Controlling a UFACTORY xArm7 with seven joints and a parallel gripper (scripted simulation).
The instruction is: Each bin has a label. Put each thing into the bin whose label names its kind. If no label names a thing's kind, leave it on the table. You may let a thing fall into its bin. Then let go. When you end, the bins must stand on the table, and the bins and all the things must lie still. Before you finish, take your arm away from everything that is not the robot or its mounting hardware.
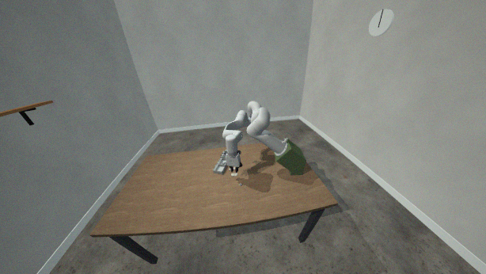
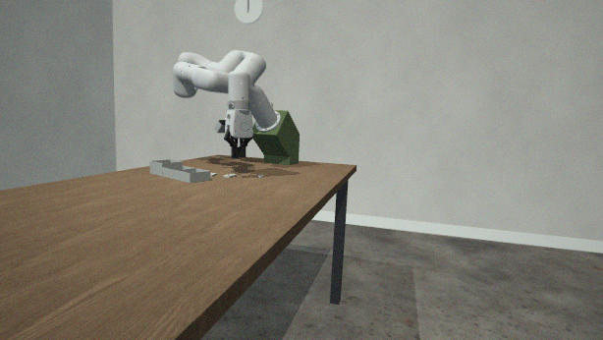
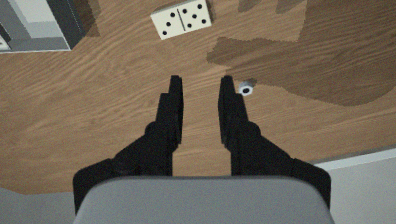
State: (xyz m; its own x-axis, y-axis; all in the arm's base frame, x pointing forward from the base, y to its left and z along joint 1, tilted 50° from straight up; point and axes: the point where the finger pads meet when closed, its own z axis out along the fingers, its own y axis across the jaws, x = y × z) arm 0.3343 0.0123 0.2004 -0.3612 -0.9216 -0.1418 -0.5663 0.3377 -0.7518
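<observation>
Black gripper [image 3: 200, 86] hangs part-open and empty over wood between domino [image 3: 181, 19] and small ring [image 3: 245, 88]; next, descend on one.

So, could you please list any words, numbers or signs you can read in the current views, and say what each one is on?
No readable words or numerals in any view.
Domino: pips only, three on one half, five on the other.
Bins: no label shows in the wrist view; in the exterior view the bins are too small to read.
Wall clock: a plain face with one dark line, no numerals.
</observation>
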